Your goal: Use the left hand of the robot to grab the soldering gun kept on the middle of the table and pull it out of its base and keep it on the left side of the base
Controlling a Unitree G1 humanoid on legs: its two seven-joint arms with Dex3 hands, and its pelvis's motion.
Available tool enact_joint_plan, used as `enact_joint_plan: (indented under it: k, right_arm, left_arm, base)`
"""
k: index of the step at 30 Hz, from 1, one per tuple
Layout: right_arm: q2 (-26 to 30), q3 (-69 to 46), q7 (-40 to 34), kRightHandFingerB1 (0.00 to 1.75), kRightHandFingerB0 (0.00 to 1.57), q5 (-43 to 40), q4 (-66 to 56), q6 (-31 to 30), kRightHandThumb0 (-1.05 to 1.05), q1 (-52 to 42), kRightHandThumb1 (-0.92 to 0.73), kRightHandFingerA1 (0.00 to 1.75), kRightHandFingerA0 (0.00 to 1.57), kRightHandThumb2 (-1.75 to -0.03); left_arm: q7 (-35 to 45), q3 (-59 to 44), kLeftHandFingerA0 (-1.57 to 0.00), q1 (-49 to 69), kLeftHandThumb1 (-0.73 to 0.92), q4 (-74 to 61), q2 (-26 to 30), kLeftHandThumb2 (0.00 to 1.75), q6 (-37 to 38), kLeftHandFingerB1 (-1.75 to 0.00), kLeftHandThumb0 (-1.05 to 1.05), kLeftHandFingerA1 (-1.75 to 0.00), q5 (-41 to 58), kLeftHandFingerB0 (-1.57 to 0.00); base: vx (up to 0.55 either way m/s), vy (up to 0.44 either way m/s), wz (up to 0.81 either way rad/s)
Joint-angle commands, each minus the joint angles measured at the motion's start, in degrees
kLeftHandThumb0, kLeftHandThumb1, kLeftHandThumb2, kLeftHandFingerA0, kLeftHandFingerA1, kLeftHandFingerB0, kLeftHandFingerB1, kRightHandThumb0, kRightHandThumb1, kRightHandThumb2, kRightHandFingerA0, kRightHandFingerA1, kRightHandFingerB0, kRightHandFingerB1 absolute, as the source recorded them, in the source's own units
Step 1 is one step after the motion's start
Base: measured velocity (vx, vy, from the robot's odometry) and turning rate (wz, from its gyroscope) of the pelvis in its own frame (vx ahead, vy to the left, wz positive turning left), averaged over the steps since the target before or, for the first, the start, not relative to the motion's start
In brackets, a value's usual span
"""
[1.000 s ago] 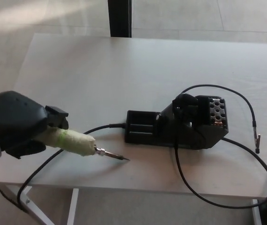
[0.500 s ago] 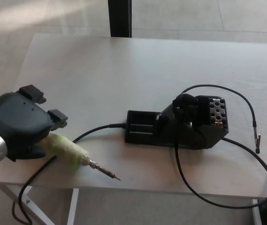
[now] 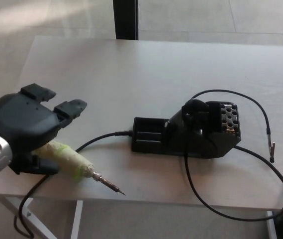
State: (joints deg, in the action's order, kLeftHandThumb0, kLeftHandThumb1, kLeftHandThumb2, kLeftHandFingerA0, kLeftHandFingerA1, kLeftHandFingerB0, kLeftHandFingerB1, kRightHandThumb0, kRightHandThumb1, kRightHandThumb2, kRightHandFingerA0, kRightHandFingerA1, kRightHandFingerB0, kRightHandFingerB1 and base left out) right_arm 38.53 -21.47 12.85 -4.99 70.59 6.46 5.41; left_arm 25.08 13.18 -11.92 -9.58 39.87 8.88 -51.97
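1. Head view: the left hand (image 3: pixel 24 132) sits at the lower left of the frame, fingers (image 3: pixel 70 108) spread and lifted, released, grasping nothing
2. The iron (image 3: pixel 74 167) lies on the table (image 3: pixel 131 69) just under and right of that hand's palm, out of the base (image 3: pixel 188 134), which stands right of centre
3. Its long axis runs from under the hand toward the lower right, tip near the table's front edge
4. The right hand is not in view, so the left is the only one near

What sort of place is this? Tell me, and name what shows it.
Probably an electronics workbench or lab. A soldering gun lies on a pale table, left of its black base, with thin clip leads at the right edge and tiled floor beyond.
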Motion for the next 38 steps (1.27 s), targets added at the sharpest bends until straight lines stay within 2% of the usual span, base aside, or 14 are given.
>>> enact_joint_plan:
  k: [1, 4, 12, 13, 14, 15, 16, 17, 18, 25, 27, 28, 35, 38]
  right_arm:
    - [1.07, -0.8, -0.03, 1.0, 0.26, -1.21, 0.38, -0.41, -1.05, 0.15, -0.58, 1.05, 1.35, -1.34]
    - [1.1, -0.79, 0.1, 1.5, 0.2, -1.19, 0.1, -0.22, -1.05, -0.01, -0.69, 0.96, 1.35, -0.99]
    - [1.02, -0.49, -0.55, 1.38, 0.26, -0.73, 0.39, -0.53, -1.05, 0.67, -0.72, 0.95, 1.37, -0.93]
    - [0.95, -0.52, -0.39, 1.04, 0.3, -0.76, 0.47, -0.37, -1.05, 0.53, -0.56, 1.05, 1.31, -1.33]
    - [0.95, -0.61, -0.24, 1.53, 0.17, -0.85, 0.39, -0.23, -1.05, 0.36, -0.68, 0.98, 1.34, -0.99]
    - [0.95, -0.93, 0.12, 1.02, 0.26, -1.24, -0.05, -0.23, -1.05, 0.05, -0.56, 1.07, 1.33, -1.33]
    - [0.95, -1.05, 0.24, 1.53, 0.15, -1.39, -0.26, -0.32, -1.05, -0.01, -0.69, 0.98, 1.35, -0.99]
    - [0.99, -1.16, 0.33, 1.04, 0.3, -1.51, -0.38, -0.45, -1.05, -0.09, -0.58, 1.03, 1.29, -1.33]
    - [1.02, -1.34, 0.47, 1.03, 0.3, -1.69, -0.29, -0.44, -1.05, -0.15, -0.58, 1.02, 1.3, -1.33]
    - [0.09, -1.88, 0.9, 1.0, 0.24, -2.39, -0.43, -0.03, -1.05, -0.87, -0.58, 1.06, 1.29, -1.34]
    - [0.16, -1.44, 0.79, 1.02, 0.26, -1.88, -0.64, 0.64, -1.05, -1.24, -0.58, 1.05, 1.3, -1.34]
    - [0.34, -1.42, 0.31, 1.55, 0.21, -1.71, -0.49, 0.98, -1.05, -1.42, -0.7, 0.97, 1.35, -0.98]
    - [-0.02, -1.73, 0.23, 1.52, 0.18, -2.06, 0.1, 0.49, -1.05, -0.92, -0.68, 0.97, 1.34, -0.98]
    - [-0.2, -2.19, 0.6, 1.01, 0.26, -2.59, 0.17, 0.37, -1.05, -0.83, -0.58, 1.03, 1.25, -1.34]
  left_arm:
    - [9.62, -8.36, 0.0, 3.27, 0.6, -7.95, 1.4, 0.96, -6.8, 0.0, -0.98, -0.21, 11.26, 0.0]
    - [14.99, -21.57, 0.0, 5.62, 0.56, -15.63, 0.93, 0.78, -14.45, -0.01, -0.81, 0.0, 23.2, 0.0]
    - [18.12, -54.15, 0.0, 17.29, 0.61, -15.67, -7.13, 0.92, -24.05, 0.0, -1.03, -0.21, 44.87, 0.0]
    - [17.06, -58.25, 0.0, 19.72, 0.62, -15.27, -10.85, 0.9, -27.66, -0.01, -1.05, -0.21, 46.44, 0.0]
    - [16.82, -59.88, 0.0, 21.48, 0.61, -13.86, -12.22, 0.87, -28.09, -0.02, -1.03, -0.24, 47.39, 0.0]
    - [15.37, -61.67, 0.0, 24.84, 0.59, -9.03, -14.04, 0.91, -27.09, -0.19, -0.96, -0.34, 47.07, 0.0]
    - [13.66, -62.21, 0.0, 26.25, 0.57, -5.66, -15.11, 0.88, -25.81, -0.22, -0.96, -0.37, 46.62, 0.0]
    - [10.65, -62.7, 0.0, 28.22, 0.56, -1.16, -16.89, 0.87, -23.76, -0.28, -0.95, -0.41, 45.86, 0.0]
    - [4.46, -62.23, 0.0, 31.52, 0.75, 6.54, -19.49, 0.61, -21.99, 0.0, -0.72, 0.0, 41.8, 0.0]
    - [-9.95, -59.23, 0.0, 30.89, 0.73, 38.95, -21.67, 0.62, -22.54, 0.0, -0.59, 0.0, 35.63, 0.0]
    - [-3.54, -58.33, 0.0, 31.29, 0.66, 43.51, -19.43, 0.67, -26.91, -0.07, -0.57, -0.35, 36.27, 0.0]
    - [-5.13, -60.85, 0.0, 30.07, 0.7, 48.38, -19.1, 0.67, -25.54, -0.08, -0.55, -0.33, 39.0, 0.0]
    - [-7.29, -61.78, -0.24, 30.96, 0.73, 56.59, -18.37, 0.62, -22.66, -0.58, -0.48, -0.69, 40.12, -0.4]
    - [-8.28, -61.95, -0.36, 29.71, 0.71, 58.56, -17.92, 0.61, -23.32, -0.62, -0.45, -0.78, 40.18, -0.51]
  base:
    - [0.0, 0.0, 0.0]
    - [0.0, 0.0, 0.0]
    - [0.0, 0.0, 0.0]
    - [0.0, 0.0, 0.0]
    - [0.0, 0.0, 0.0]
    - [0.0, 0.0, 0.0]
    - [0.0, 0.0, 0.0]
    - [0.0, 0.0, 0.0]
    - [0.0, 0.0, 0.0]
    - [0.0, 0.0, 0.0]
    - [0.0, 0.0, 0.0]
    - [0.0, 0.0, 0.0]
    - [0.0, 0.0, 0.0]
    - [0.0, 0.0, 0.0]
